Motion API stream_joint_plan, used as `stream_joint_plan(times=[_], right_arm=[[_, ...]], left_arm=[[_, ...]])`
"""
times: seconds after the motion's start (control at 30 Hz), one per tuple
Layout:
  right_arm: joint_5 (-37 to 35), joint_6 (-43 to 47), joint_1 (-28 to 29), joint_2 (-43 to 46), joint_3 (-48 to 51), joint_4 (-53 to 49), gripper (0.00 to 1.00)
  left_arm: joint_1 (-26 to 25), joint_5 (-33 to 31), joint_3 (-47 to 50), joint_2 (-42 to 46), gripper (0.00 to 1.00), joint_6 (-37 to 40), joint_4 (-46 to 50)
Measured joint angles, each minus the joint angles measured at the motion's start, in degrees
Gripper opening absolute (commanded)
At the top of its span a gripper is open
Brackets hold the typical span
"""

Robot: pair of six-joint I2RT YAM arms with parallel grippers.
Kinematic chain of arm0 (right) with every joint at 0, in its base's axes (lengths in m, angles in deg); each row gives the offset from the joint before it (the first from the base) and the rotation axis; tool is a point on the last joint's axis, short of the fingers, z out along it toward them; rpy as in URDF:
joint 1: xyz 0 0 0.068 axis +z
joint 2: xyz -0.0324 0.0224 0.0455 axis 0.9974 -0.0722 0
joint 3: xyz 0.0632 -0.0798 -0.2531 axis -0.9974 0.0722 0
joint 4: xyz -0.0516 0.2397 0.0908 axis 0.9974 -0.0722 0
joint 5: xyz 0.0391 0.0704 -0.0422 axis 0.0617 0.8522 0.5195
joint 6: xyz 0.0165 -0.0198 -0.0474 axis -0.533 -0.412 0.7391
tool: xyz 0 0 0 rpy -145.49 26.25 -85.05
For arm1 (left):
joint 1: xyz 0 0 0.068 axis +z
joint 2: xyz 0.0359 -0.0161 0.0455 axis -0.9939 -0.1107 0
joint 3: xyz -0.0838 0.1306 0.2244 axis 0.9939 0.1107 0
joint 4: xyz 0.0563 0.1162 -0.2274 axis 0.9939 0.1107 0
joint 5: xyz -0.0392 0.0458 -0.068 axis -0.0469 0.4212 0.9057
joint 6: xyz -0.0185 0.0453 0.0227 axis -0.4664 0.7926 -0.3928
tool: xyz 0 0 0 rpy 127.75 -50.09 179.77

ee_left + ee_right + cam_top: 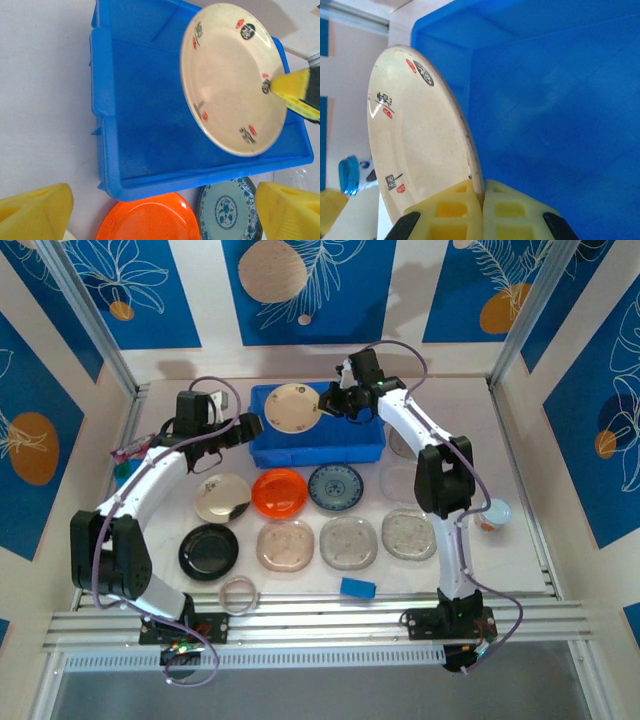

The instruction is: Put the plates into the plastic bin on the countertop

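1. Yellow latticed plastic fingers of the right gripper [482, 200] fill the foreground of the right wrist view, pinched shut on the rim of a beige round plate [420, 150], which stands on edge and tilted.
2. Black brush-style characters and small red seal-like marks ring the smooth, shallow face of the plate [230, 80]; none of the writing can be read.
3. Seen from above, the plate [292, 408] hangs over the left half of the bright blue rectangular plastic bin [320, 452]. The right gripper [335, 400] grips the plate's right edge. Whether the plate touches the bin floor cannot be told.
4. Low walls, a rolled rim and a faintly scuffed floor mark the bin [150, 125], which sits at the back of the pale beige matte countertop [520, 440].
5. Beside the bin's left end, the left gripper [250, 428] is spread wide with nothing between its yellow wedge-shaped fingers [35, 212].
6. Just in front of the bin lie a glossy orange plate [279, 492], a blue-and-white patterned plate [335, 486] and a cream plate [222, 497] with a dark design.
7. Nearer the arm bases sit a black plate [209, 550] and three smoky translucent plates [348, 542] in a row.
8. At the near edge lie a thin translucent ring [239, 594] and a small blue rectangular block [357, 587].
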Motion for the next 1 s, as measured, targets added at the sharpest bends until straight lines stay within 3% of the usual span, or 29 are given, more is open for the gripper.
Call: stream_joint_plan(times=[0.6, 1.0], right_arm=[[-1.68, -0.66, 1.68, -17.84, -16.61, -4.52, 0.00], [-3.26, -1.05, 2.95, -21.16, -20.83, -7.21, 0.00]], left_arm=[[0.04, 0.00, 1.73, 0.24, 0.90, 0.33, -1.44], [0.04, 0.00, 2.54, 0.24, 0.91, 0.33, -2.25]])
